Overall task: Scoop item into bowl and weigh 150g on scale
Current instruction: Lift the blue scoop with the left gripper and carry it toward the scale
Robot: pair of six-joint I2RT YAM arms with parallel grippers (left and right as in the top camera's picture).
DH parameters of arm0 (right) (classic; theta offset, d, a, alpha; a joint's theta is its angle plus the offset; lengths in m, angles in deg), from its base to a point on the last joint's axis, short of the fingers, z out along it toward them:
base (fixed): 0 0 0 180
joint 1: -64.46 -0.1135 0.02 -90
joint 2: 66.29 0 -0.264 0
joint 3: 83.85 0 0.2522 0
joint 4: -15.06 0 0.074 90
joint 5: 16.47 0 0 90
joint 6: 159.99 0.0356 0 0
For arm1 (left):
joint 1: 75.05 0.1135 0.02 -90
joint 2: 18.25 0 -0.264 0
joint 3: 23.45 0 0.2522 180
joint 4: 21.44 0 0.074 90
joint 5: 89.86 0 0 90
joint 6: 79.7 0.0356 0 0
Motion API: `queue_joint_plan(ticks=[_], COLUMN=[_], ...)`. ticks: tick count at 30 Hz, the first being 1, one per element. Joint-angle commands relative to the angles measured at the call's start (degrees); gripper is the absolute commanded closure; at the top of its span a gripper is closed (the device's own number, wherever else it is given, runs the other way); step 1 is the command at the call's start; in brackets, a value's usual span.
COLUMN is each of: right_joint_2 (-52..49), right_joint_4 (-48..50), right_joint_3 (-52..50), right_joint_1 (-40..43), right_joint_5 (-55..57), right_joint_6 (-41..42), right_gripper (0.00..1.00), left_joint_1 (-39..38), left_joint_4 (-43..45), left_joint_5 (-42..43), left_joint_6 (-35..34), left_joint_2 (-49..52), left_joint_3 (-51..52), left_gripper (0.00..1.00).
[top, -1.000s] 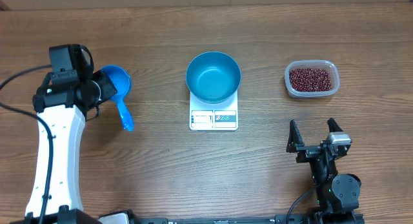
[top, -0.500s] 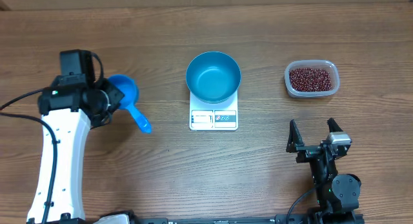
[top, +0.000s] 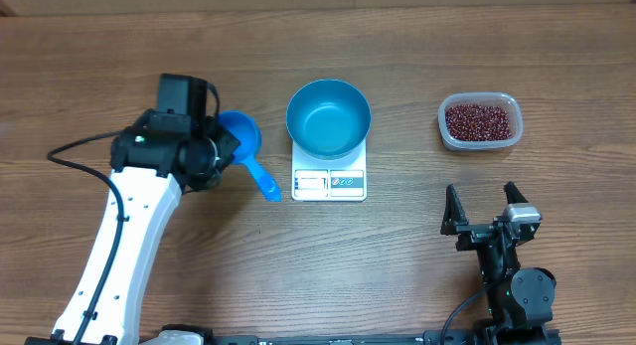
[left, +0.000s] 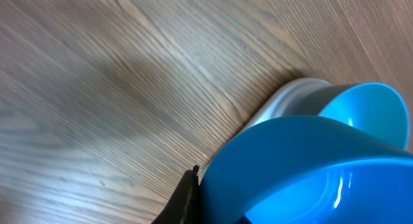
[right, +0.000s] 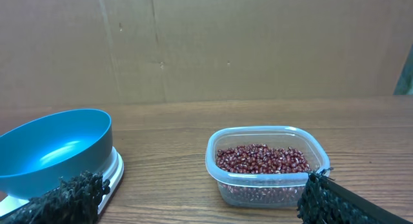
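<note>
L hand [top: 220, 145] clamped on scoop [top: 242, 136], just left of empty bowl [top: 328, 121] on scale [top: 329, 184]. Beans [top: 481, 121] in tub [top: 440, 121], far right; R hand [top: 486, 208] released. Pass high over bowl, dip mouth-first.

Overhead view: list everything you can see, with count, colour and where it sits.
bowl: one, teal-blue, empty, on the scale, table centre
scale: one, white, under the bowl
beans: many, dark red-brown, in the tub
tub: one, clear plastic, right of the bowl
scoop: one, bright blue, just left of the scale, held
table: one, brown wood
left gripper: one, black, shut on the scoop
right gripper: one, black, open, near edge on the right, holding nothing
</note>
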Motion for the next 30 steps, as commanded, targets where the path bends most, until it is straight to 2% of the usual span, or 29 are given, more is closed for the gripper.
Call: queue_joint_plan(ticks=[1, 6, 9, 20, 30], right_joint_2=[0.46, 0.46, 0.46, 0.46, 0.46], right_joint_4=[0.20, 0.20, 0.20, 0.22, 0.22], right_joint_3=[-0.61, -0.61, -0.61, -0.61, -0.61], right_joint_1=[0.35, 0.35, 0.35, 0.35, 0.35], right_joint_5=[0.02, 0.02, 0.00, 0.02, 0.00], right_joint_6=[-0.26, -0.28, -0.26, -0.28, -0.26], right_gripper=[0.00, 0.00, 0.00, 0.00, 0.00], left_joint_1=[-2.89, -7.50, -9.68, -14.01, -14.05], left_joint_4=[-0.81, -1.84, -1.81, -1.84, -1.81], left_joint_5=[-0.17, -0.22, -0.24, -1.95, -1.62], left_joint_6=[-13.38, -24.52, -27.91, -32.39, -32.83], left_joint_2=[-0.92, -0.92, -0.92, -0.92, -0.92], left_joint_3=[-1.25, -1.25, -1.25, -1.25, -1.25], left_gripper=[0.96, 0.96, 0.96, 0.96, 0.96])
